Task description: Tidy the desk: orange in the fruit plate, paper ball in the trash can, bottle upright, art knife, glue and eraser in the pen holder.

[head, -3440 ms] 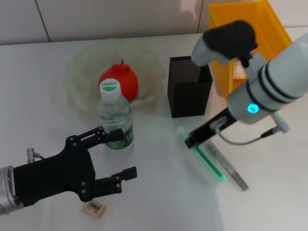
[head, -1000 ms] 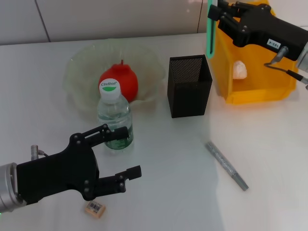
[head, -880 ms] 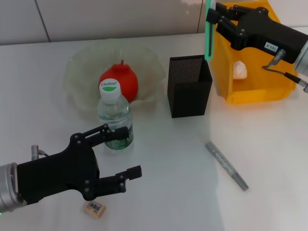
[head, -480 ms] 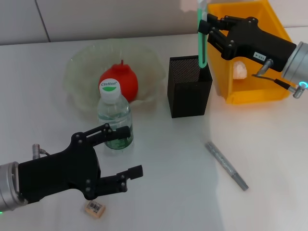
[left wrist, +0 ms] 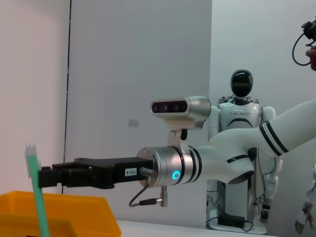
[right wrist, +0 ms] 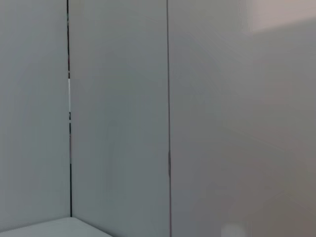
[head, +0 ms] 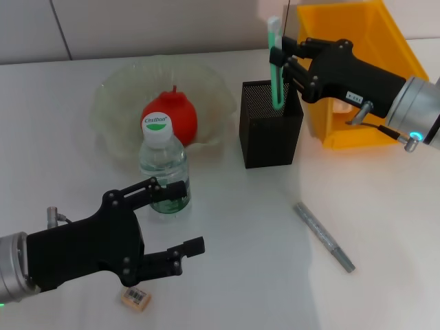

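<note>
My right gripper [head: 287,60] is opening on a green stick with a white cap [head: 276,65], seemingly the glue, held upright with its lower end above the black mesh pen holder [head: 270,134]. The left wrist view shows the same stick [left wrist: 38,197] and gripper [left wrist: 47,177]. A grey art knife [head: 324,236] lies on the table right of centre. A small eraser [head: 136,297] lies at the front left, just under my open, empty left gripper [head: 191,215]. The bottle [head: 163,168] stands upright. The orange [head: 175,113] sits in the clear fruit plate [head: 113,110].
The yellow trash bin [head: 371,134] stands right of the pen holder, behind my right arm; the paper ball in it is hidden. The wall is close behind the table. In the left wrist view another robot [left wrist: 242,113] stands far off.
My right gripper has carried the green stick up from the table to above the pen holder. My left arm has stayed still.
</note>
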### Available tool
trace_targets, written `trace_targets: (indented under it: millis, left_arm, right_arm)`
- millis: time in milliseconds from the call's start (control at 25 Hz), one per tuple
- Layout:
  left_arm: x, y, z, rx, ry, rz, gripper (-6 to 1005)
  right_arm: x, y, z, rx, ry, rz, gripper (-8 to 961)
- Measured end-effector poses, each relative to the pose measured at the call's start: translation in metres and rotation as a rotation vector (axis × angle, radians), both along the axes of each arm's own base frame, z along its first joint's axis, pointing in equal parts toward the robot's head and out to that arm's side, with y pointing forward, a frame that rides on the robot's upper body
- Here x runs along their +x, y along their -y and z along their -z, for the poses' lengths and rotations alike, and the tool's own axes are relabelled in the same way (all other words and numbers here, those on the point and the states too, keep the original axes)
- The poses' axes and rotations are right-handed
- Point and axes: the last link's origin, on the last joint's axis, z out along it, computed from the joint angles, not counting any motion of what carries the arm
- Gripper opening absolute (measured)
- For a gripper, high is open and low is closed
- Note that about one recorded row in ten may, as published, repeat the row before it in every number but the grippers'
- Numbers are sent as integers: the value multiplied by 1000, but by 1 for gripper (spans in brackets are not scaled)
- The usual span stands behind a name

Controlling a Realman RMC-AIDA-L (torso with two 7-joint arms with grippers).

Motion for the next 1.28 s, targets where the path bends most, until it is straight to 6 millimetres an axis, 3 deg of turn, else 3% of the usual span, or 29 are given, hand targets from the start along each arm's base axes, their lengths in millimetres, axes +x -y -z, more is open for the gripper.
trace_targets:
  millis: [360, 440, 560, 760, 960, 1040, 1080, 1240, 1280]
  left_arm:
    - [1, -2, -1, 2, 2, -6, 798]
    - [0, -2, -2, 3, 5, -11, 798]
    - [-1, -1, -3, -8, 12, -27, 798]
    - [1, 4, -5, -85, -1, -10, 798]
    - [7, -3, -19, -197, -136, -26, 798]
    - [7, -3, -19, -197, -136, -26, 798]
    - [16, -9, -31, -249, -251, -36, 798]
    - [21, -11, -36, -261, -331, -37, 798]
    - [25, -14, -41, -252, -439, -31, 798]
  right_arm:
    - [7, 9, -4, 4, -36, 10, 289]
    - [6, 15, -12, -6, -74, -4, 377]
    - [5, 33, -33, -54, -132, -31, 508]
    - [10, 72, -56, -237, -53, -66, 674]
    - [32, 108, -69, -352, 17, -26, 759]
    - [41, 117, -72, -363, 28, -10, 776]
    - [46, 121, -73, -370, 34, 4, 776]
    - [59, 131, -70, -397, 53, 41, 776]
    - [61, 133, -68, -403, 53, 47, 776]
